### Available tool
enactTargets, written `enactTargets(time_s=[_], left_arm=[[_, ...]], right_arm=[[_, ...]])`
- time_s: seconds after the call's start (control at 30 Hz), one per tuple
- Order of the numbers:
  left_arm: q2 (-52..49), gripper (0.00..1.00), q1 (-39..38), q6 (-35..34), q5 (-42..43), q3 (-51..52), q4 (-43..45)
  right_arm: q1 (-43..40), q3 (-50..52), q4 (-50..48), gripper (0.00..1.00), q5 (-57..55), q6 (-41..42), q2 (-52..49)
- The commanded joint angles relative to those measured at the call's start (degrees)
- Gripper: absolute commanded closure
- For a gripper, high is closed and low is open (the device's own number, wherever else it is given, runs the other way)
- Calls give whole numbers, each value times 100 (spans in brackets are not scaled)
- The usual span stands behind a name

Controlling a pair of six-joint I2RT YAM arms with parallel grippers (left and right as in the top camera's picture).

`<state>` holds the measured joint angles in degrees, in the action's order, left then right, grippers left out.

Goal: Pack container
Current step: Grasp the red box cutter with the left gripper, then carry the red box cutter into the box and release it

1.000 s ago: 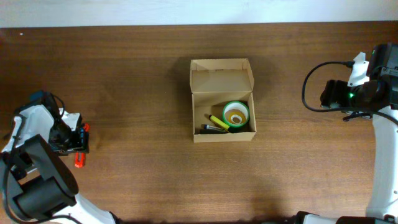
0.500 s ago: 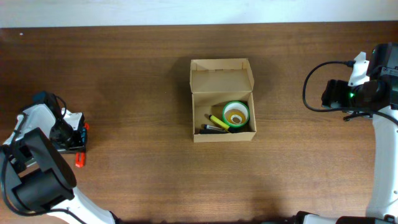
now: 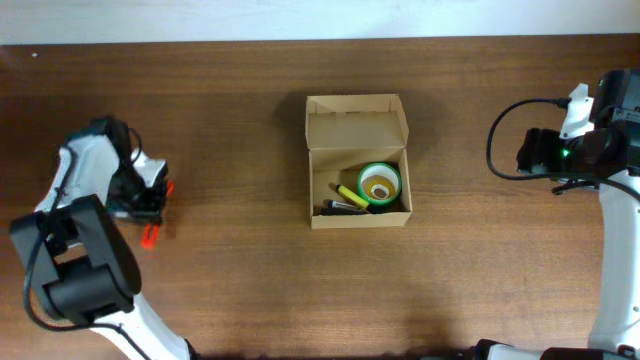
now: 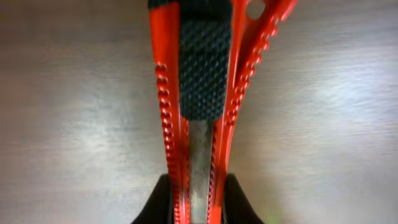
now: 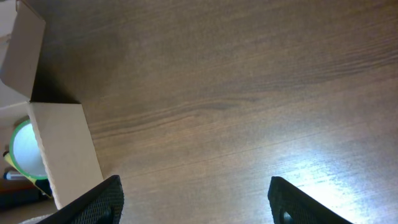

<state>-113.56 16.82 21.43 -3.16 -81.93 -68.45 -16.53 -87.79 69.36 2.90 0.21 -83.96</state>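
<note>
The container (image 3: 357, 120) is a tan cardboard box at the table's middle, its flap lid standing open at the far side. Inside lie a green tape roll (image 3: 379, 183), a yellow marker (image 3: 350, 194) and a dark pen (image 3: 334, 208). My left gripper (image 3: 148, 210) is far left of the box, shut on a red box cutter (image 3: 150, 237). In the left wrist view the cutter (image 4: 199, 93) runs straight out from between my black fingers (image 4: 160, 202). My right gripper (image 5: 196, 205) stands open over bare wood, right of the container (image 5: 62, 149).
The brown wooden table (image 3: 230, 280) ends at a pale wall strip along its far edge (image 3: 320, 20). A black cable (image 3: 500, 140) loops off the right arm at the table's right side.
My left gripper has shut on the red cutter and carried it to the right and toward the far side. The right arm has not moved.
</note>
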Motion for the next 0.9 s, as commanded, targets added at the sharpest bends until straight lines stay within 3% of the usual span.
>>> enactTargets(time_s=[0.0, 0.2, 0.37, 0.63, 0.87], left_arm=[[-33, 98, -391, -55, 81, -859, -435], [-33, 98, -1410, 68, 22, -3357, -1919], [-33, 98, -2308, 575, 39, -4765, -2232], [-391, 98, -4144, 1425, 63, -5014, -2236], [-1392, 99, -5016, 1823, 66, -5014, -2243]], right_arm=[[-31, 26, 0, 25, 42, 7, -2], [-31, 26, -2, 25, 120, 4, -2], [-31, 26, -17, 25, 120, 7, -2], [-31, 26, -42, 19, 120, 7, -2], [-31, 26, -2, 19, 157, 24, -2]])
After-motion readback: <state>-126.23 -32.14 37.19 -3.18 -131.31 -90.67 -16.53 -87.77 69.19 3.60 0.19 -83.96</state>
